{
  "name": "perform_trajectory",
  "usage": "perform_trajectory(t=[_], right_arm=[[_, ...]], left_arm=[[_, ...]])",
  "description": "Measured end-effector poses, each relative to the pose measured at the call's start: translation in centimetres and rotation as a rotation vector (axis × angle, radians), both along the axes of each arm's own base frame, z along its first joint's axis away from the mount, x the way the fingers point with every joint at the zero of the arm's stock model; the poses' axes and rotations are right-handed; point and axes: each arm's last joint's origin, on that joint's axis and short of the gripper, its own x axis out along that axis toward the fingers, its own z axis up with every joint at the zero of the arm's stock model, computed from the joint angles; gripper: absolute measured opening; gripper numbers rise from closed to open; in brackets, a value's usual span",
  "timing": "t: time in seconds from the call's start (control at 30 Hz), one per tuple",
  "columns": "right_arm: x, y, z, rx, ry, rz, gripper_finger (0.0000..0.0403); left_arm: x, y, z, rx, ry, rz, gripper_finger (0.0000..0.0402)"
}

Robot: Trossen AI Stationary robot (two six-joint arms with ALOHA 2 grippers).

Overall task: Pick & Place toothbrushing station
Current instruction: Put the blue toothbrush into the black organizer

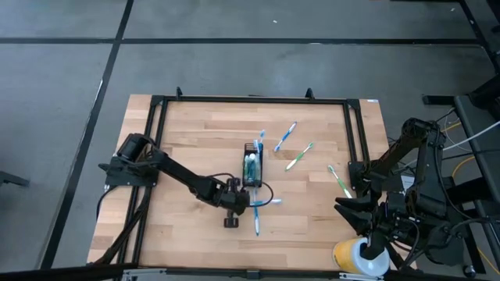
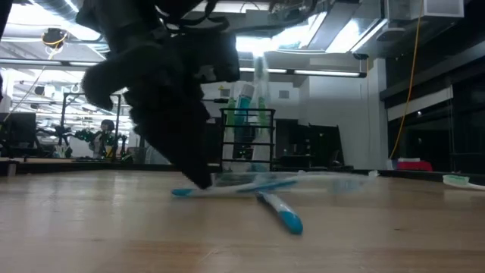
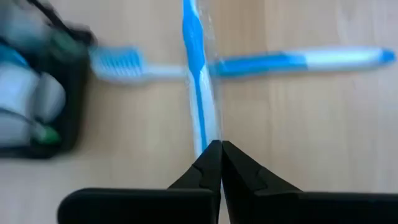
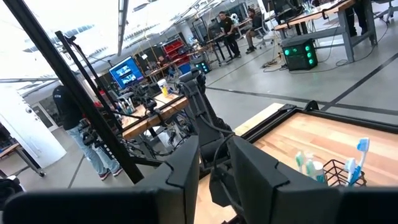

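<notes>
I see the left arm stretched low across the desk [image 1: 195,140], its left gripper [image 3: 221,149] down at the surface just beside the black mesh holder [image 1: 252,165]. Its jaws are pressed together, tips meeting on the handle end of a blue-white toothbrush [image 3: 198,81]; the handle runs straight into the tips, so I read it as pinched between them. That brush lies crossed over a second blue-white toothbrush [image 3: 298,61], both flat on the desk next to the holder.

The holder stands upright near the desk's middle, a small blue tube [image 1: 250,165] and brush heads showing above its rim. More toothbrushes lie loose beyond the holder: one blue-white [image 1: 285,136], two green-white [image 1: 298,156].

The right arm is well away from the holder, at the desk's edge, with the right gripper [image 1: 367,250] over a yellow-and-white cup [image 1: 355,257]. Its jaws stand part open.
</notes>
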Motion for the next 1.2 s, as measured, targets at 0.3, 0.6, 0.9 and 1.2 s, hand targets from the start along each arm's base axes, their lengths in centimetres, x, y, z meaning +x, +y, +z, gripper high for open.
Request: perform_trajectory(t=[0.3,0.6,0.9,1.2], right_arm=[[0.0,0.0,0.0,-0.018,0.007,0.000,0.0096],[0.0,0.0,0.0,-0.024,0.009,0.000,0.0096],[0.4,-0.2,0.0,-0.035,0.013,-0.015,0.0096],[3.2,-1.5,-0.1,-0.036,0.037,-0.023,0.0096]], left_arm=[[-0.3,-1.3,1.4,-0.006,-0.087,0.070,0.0001],[-0.4,-1.0,3.9,0.010,-0.203,0.123,0.0001],[-1.3,-0.2,8.9,0.010,-0.402,0.221,0.0001],[-2.6,1.9,15.9,-0.035,-0.743,0.376,0.0001]])
